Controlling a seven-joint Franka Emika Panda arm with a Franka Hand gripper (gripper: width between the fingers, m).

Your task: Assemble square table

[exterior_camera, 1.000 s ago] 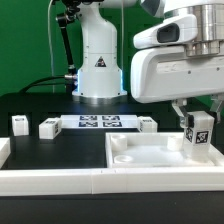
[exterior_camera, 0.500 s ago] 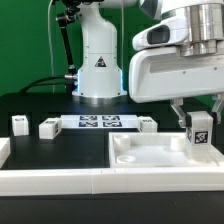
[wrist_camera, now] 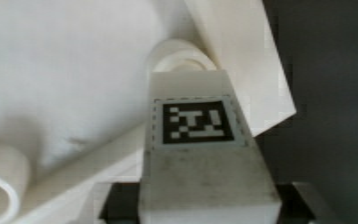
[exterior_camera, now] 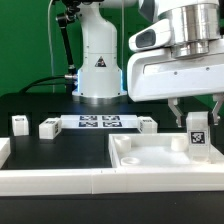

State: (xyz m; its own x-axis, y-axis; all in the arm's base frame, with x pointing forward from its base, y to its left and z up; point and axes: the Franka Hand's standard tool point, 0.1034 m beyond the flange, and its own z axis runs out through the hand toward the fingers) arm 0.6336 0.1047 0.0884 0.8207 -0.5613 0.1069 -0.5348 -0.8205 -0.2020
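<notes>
Exterior view: leg held in slab corner

White plastic square slab with raised rim [exterior_camera: 150,165] lies at the exterior view's right, against the long low white border wall [exterior_camera: 60,182]. Two-finger gripper [exterior_camera: 196,120] is clamped narrowly on a small white blocky tagged leg [exterior_camera: 197,138], upright in the slab's near right corner. Wrist view shows the leg [wrist_camera: 197,130] tip near the rim. Suggest turning the leg to screw it into the corner hole, keeping it vertical.

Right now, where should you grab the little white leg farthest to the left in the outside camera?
Probably from straight above, pinching the leftmost leg across its two flat sides. It is a small block sitting apart from its neighbour leg, so there is room on either side.
</notes>
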